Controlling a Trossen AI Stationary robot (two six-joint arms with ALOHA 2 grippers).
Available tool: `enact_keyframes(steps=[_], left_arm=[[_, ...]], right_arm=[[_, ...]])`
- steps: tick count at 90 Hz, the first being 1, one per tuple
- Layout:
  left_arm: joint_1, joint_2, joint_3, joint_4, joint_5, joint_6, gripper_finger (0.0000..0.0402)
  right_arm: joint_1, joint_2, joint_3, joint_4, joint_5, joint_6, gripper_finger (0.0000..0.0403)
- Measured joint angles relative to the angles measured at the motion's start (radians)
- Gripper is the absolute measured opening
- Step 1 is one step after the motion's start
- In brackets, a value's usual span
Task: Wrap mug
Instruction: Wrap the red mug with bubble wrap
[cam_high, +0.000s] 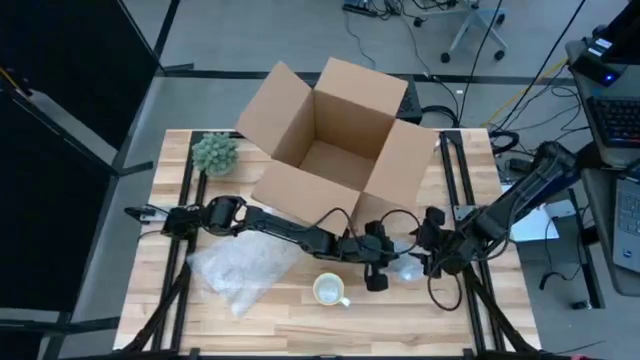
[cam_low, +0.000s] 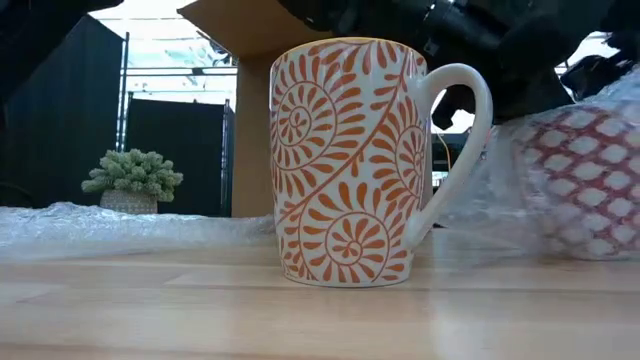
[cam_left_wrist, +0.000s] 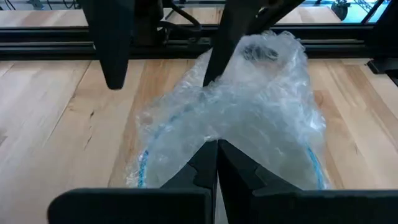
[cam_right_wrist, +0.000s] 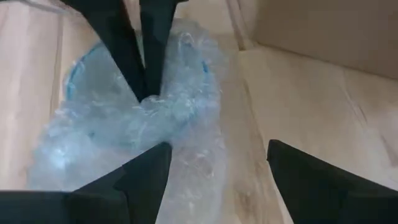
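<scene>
While the left gripper (cam_high: 385, 268) pinches a fold of bubble wrap with its fingers pressed together, the wrapped mug (cam_high: 405, 266) sits directly under and just ahead of it on the wooden table (cam_high: 150, 250), a rounded bundle whose red pattern shows through the plastic in the low view. Just across that bundle from the left gripper, the right gripper (cam_high: 428, 262) faces it with its fingers spread apart, one finger beside the plastic and the other out over bare wood, gripping nothing. A second mug, the orange-patterned mug (cam_high: 330, 290), stands upright and unwrapped near the left gripper, on the side toward the table's front edge, its handle turned toward the wrapped bundle. Farther back along the left arm, well away from both grippers, a loose bubble wrap sheet (cam_high: 242, 270) lies flat on the table. Behind both grippers, an open cardboard box (cam_high: 335, 140) rests with its flaps folded outward, and a small green plant (cam_high: 214, 153) sits beside the box at the far corner on the left arm's side.
</scene>
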Motion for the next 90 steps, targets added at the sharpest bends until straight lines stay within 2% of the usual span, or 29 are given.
enact_keyframes(steps=[19,38,90], left_arm=[[0.000,0.000,0.000,0.005,0.000,0.000,0.0000],[0.000,0.000,0.000,0.005,0.000,0.000,0.0000],[0.001,0.000,0.000,0.004,-0.001,0.000,0.0000]], right_arm=[[-0.024,-0.020,0.041,-0.073,-0.078,-0.014,0.0256],[-0.039,-0.040,0.093,-0.055,-0.070,-0.052,0.0256],[-0.098,0.177,0.097,0.001,-0.059,-0.119,0.0256]])
